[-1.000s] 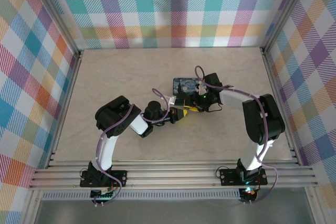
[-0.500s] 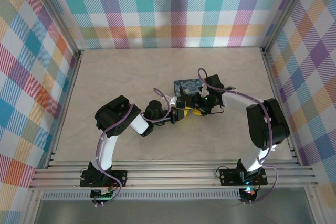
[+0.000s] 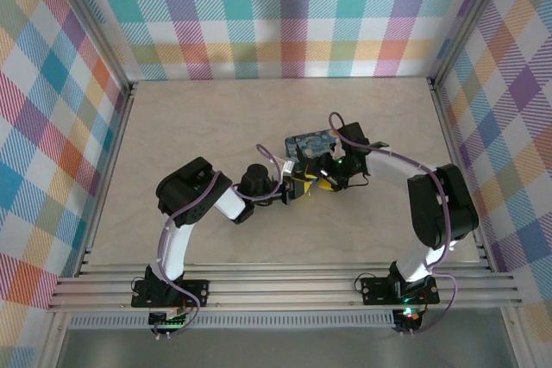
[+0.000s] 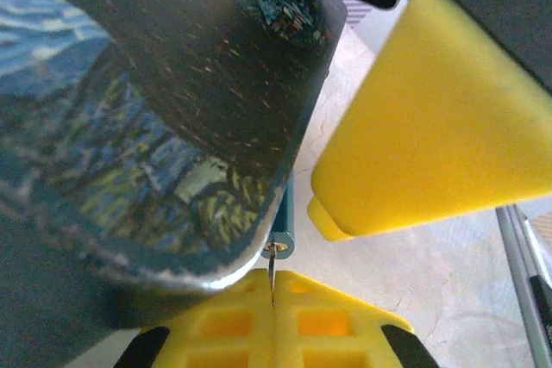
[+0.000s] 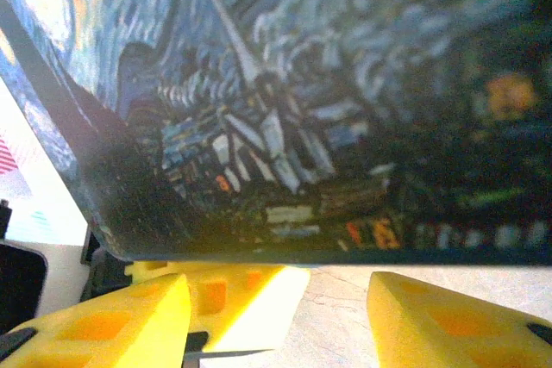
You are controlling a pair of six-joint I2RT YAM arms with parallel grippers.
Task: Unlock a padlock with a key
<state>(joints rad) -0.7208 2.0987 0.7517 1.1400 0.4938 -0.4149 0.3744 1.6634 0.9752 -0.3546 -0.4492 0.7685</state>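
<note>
The painted tin (image 4: 129, 144) looms just ahead of both my pincers. My right pincer (image 5: 280, 325) stands wide apart, gripping nothing. My left pincer (image 4: 272, 303) is pressed closed on a thin key (image 4: 272, 271), its tip meeting the small padlock (image 4: 281, 243) just beyond my fingertips, under the tin's edge.

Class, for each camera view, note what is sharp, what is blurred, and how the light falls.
Top external: sharp, evenly lit, faint shadows on the table. Left wrist: tin blurred, yellow fingertips crisper. Right wrist: tin fairly crisp, yellow fingertips softer.
</note>
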